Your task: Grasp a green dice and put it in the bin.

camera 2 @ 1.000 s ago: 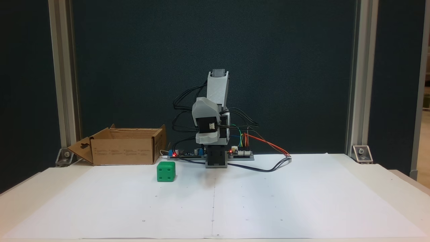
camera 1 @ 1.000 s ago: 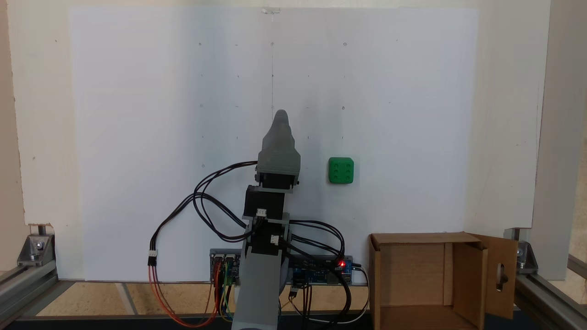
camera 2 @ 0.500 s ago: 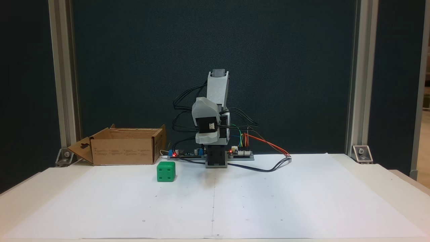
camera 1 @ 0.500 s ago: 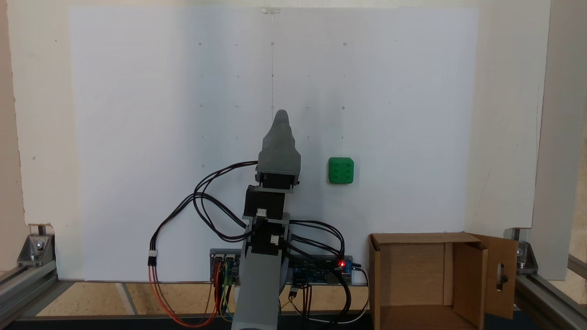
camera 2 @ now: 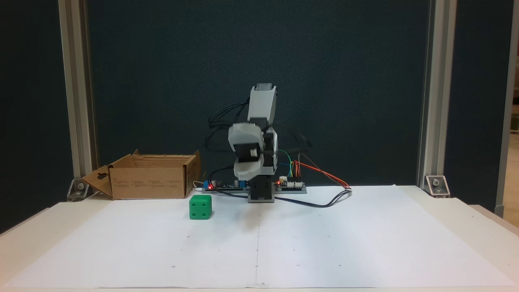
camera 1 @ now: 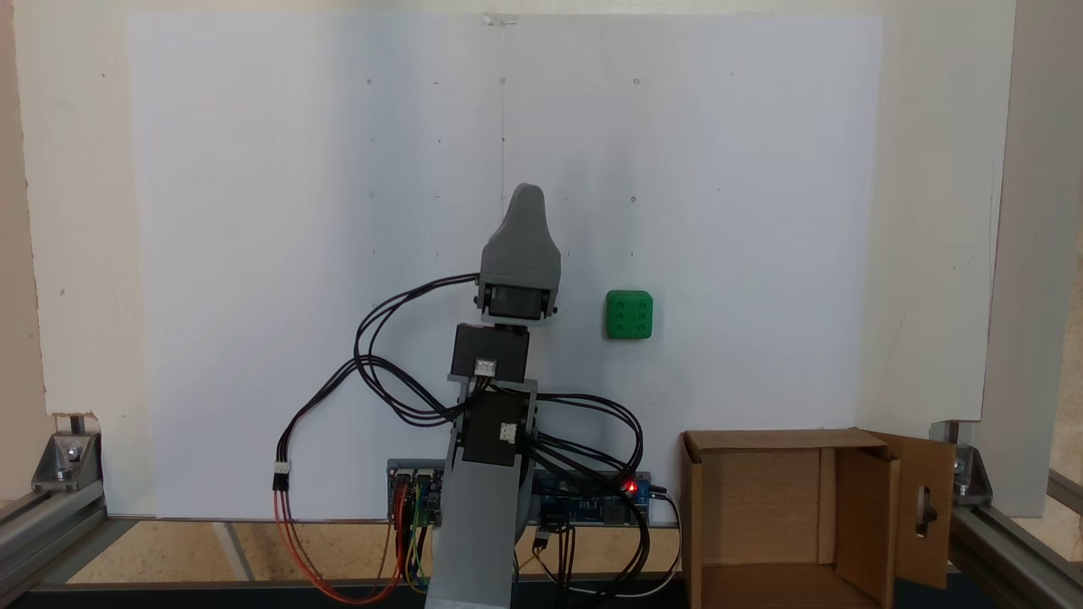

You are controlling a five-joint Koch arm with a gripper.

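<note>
Gripper [camera 1: 526,199] on the folded grey arm [camera 1: 478,507] points toward twelve o'clock in a fixed view; its opening cannot be told. Green dice [camera 1: 629,315] sits at three o'clock from it, apart, with bin [camera 1: 795,440] at five o'clock.

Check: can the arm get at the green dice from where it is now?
Probably yes. The green dice sits alone on the white paper, nothing between it and the end effector; the bin stands apart.
</note>
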